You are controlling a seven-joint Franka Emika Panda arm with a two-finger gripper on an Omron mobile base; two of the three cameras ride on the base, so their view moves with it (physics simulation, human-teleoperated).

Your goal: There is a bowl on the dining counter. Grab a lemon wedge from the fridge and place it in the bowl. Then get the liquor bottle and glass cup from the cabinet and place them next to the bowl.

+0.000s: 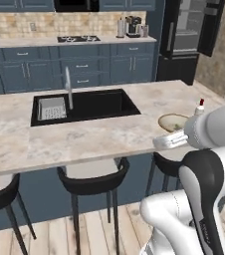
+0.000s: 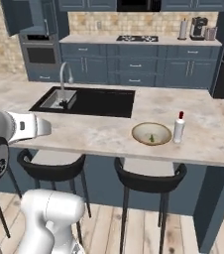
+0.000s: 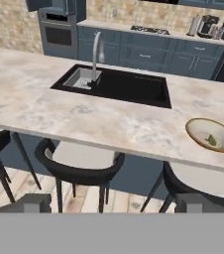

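At centre right, a bottle (image 2: 179, 127) stands just beside the bowl (image 2: 151, 133); its label is unreadable. Inside lies what looks like a lemon wedge (image 2: 152, 137). The gripper (image 3: 114, 203) looks released, holding nothing.

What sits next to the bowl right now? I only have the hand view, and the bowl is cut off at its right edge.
Observer: A liquor bottle with a red cap stands upright just right of the bowl, as the right base view shows it.
Operator: Is a glass cup there too?
Observer: None shows on the dining counter near the bowl in either base view.
Operator: Is the lemon wedge in?
Observer: A small greenish piece lies inside the bowl; it is too small to name for sure.
Operator: And the fridge?
Observer: The left base view shows the fridge at the back with its door swung open.
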